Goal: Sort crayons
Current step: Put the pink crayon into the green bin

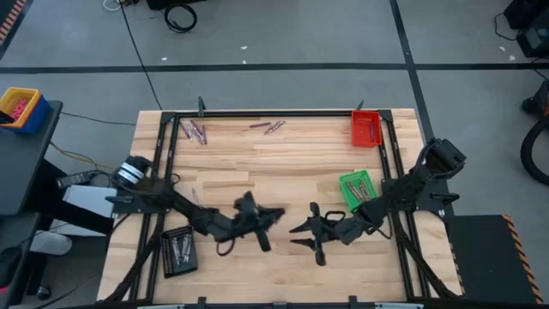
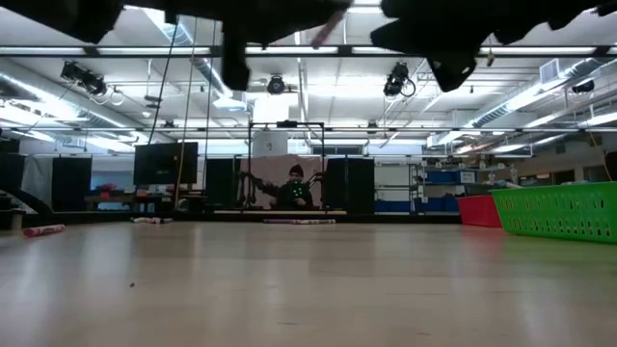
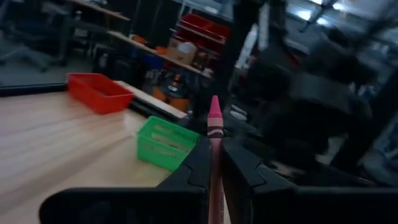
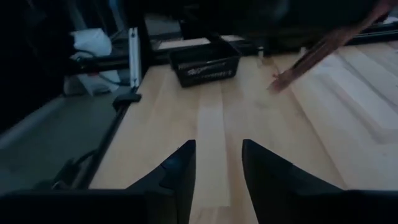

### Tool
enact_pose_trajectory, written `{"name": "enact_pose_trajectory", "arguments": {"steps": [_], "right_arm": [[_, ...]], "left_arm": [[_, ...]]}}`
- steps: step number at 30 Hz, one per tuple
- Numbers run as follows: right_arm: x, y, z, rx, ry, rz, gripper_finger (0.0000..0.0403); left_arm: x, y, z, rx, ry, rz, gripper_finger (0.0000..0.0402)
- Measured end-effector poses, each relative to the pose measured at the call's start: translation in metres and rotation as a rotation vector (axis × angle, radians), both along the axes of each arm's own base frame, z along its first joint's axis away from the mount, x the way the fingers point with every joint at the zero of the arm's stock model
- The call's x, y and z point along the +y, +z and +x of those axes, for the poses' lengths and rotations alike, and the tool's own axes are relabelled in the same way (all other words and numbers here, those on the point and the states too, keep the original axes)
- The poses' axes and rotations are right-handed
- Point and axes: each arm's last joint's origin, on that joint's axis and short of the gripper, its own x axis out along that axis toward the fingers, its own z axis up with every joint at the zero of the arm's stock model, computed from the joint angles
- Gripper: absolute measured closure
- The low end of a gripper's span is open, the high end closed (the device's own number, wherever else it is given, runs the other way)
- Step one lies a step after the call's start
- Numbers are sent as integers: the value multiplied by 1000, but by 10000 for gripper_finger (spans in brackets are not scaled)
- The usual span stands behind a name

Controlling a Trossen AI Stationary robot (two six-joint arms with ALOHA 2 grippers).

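A pink crayon is held tight by the left end effector.
The right end effector is spread open, empty, near the green tray.

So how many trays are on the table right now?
3: red tray at the far right corner, green tray near the right arm, black tray near the left arm's base.

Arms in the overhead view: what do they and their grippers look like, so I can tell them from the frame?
Both arms are dark, nearly black, jointed links. The left arm has a pale, silvery round part near its base. Each ends in two tapered, pointed dark fingers: left gripper, right gripper. In the right wrist view the fingers are plain matte black wedges, with no markings visible.
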Motion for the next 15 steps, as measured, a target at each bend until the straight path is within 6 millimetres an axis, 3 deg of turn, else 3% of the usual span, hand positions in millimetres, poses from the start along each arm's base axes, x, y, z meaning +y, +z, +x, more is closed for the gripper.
{"name": "enact_pose_trajectory", "arguments": {"steps": [5, 15], "right_arm": [[-7, 1, 4, -10, -38, 13, 231], [-4, 21, 6, -177, -26, 122, 220]], "left_arm": [[-18, 5, 26, 2, -47, 106, 373], [-32, 13, 25, -1, -72, 148, 372]]}}
